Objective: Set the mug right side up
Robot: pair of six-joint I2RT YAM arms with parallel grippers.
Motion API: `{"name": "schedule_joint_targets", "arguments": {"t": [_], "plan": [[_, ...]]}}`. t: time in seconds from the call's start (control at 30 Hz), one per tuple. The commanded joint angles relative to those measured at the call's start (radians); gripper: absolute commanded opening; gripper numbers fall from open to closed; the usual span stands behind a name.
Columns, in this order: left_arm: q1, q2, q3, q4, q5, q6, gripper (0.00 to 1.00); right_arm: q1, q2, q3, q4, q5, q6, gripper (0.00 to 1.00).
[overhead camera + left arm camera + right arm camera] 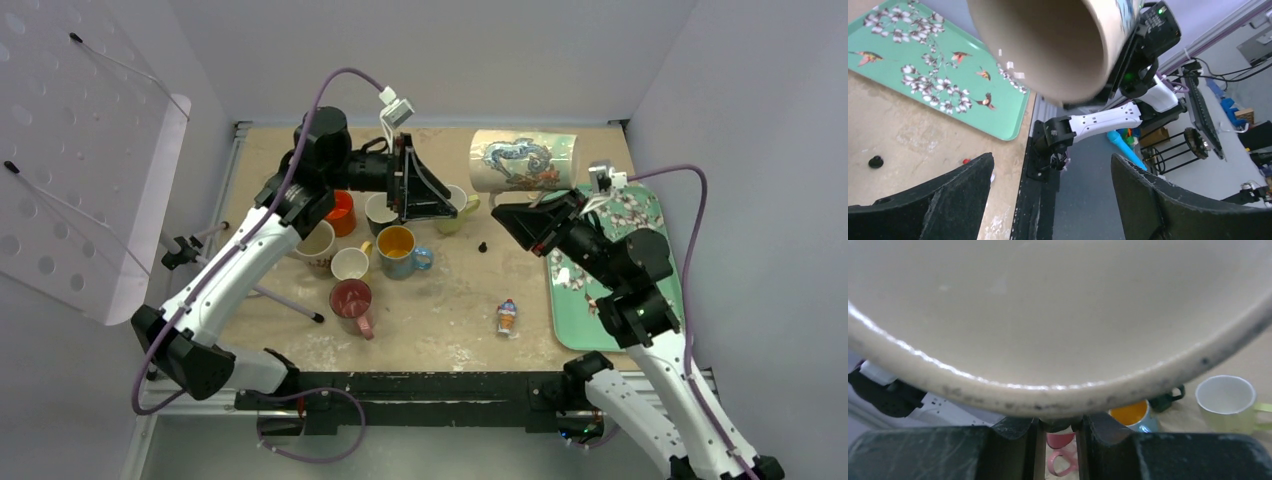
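Observation:
A large cream mug with a blue dragon print (522,160) hangs on its side in the air over the back of the table. My right gripper (500,212) is under its left end. In the right wrist view the mug's pale rim (1048,395) fills the top and my right gripper (1058,424) is nearly shut right beneath it, pinching the mug's cream handle. My left gripper (440,192) is open and empty, left of and below the mug. In the left wrist view one round end of the mug (1048,45) is above my left gripper (1050,172).
Several upright mugs stand at centre left: orange (341,212), light green (455,212), blue with yellow inside (398,250), white (350,264), pink (351,300). A teal floral tray (572,325) lies at right. A small figurine (507,317) and a black knob (483,245) lie mid-table.

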Motion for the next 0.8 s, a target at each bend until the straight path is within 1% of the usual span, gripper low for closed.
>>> {"name": "schedule_joint_targets", "arguments": {"t": [0.0,0.13,0.2,0.23,0.27,0.33,0.43,0.47,0.53,0.57,0.6,0.63,0.67,0.7,0.73,0.77], "plan": [[-0.012,0.026,0.122,0.127,0.048,-0.104,0.90,0.117,0.054,0.041,0.237,0.043,-0.009,0.00],[-0.012,0.022,0.148,0.074,0.039,-0.054,0.83,0.227,0.128,0.075,0.238,0.080,-0.050,0.00],[-0.008,0.016,0.152,0.056,0.039,-0.036,0.75,0.266,0.157,0.111,0.194,0.116,-0.091,0.00],[-0.003,0.012,0.154,0.048,0.038,-0.027,0.70,0.278,0.164,0.120,0.183,0.135,-0.107,0.00],[-0.001,0.008,0.154,0.045,0.039,-0.016,0.63,0.283,0.167,0.122,0.187,0.144,-0.111,0.00],[0.006,0.003,0.167,0.022,0.029,0.002,0.44,0.287,0.169,0.113,0.212,0.122,-0.111,0.00],[0.007,0.020,0.175,0.032,0.052,-0.036,0.13,0.290,0.186,0.111,0.227,0.092,-0.100,0.00],[0.006,0.026,0.168,0.056,0.070,-0.065,0.00,0.291,0.201,0.118,0.216,0.089,-0.104,0.00],[0.006,0.026,0.151,0.072,0.068,-0.091,0.00,0.292,0.219,0.133,0.178,0.108,-0.112,0.00],[0.007,0.022,0.150,0.042,0.053,-0.072,0.00,0.292,0.225,0.144,0.142,0.120,-0.121,0.06],[0.008,0.016,0.158,-0.015,0.016,-0.030,0.00,0.289,0.228,0.165,0.084,0.166,-0.133,0.29],[0.008,0.010,0.173,-0.097,-0.040,0.033,0.00,0.288,0.232,0.193,-0.005,0.270,-0.149,0.53],[0.008,0.006,0.189,-0.183,-0.101,0.116,0.00,0.285,0.235,0.216,-0.092,0.358,-0.156,0.70],[0.008,0.000,0.199,-0.238,-0.168,0.201,0.00,0.274,0.236,0.230,-0.165,0.432,-0.165,0.80],[0.008,-0.010,0.203,-0.289,-0.244,0.277,0.00,0.259,0.236,0.237,-0.227,0.479,-0.166,0.85],[0.008,-0.018,0.205,-0.325,-0.330,0.338,0.00,0.237,0.233,0.238,-0.273,0.507,-0.166,0.88]]}}
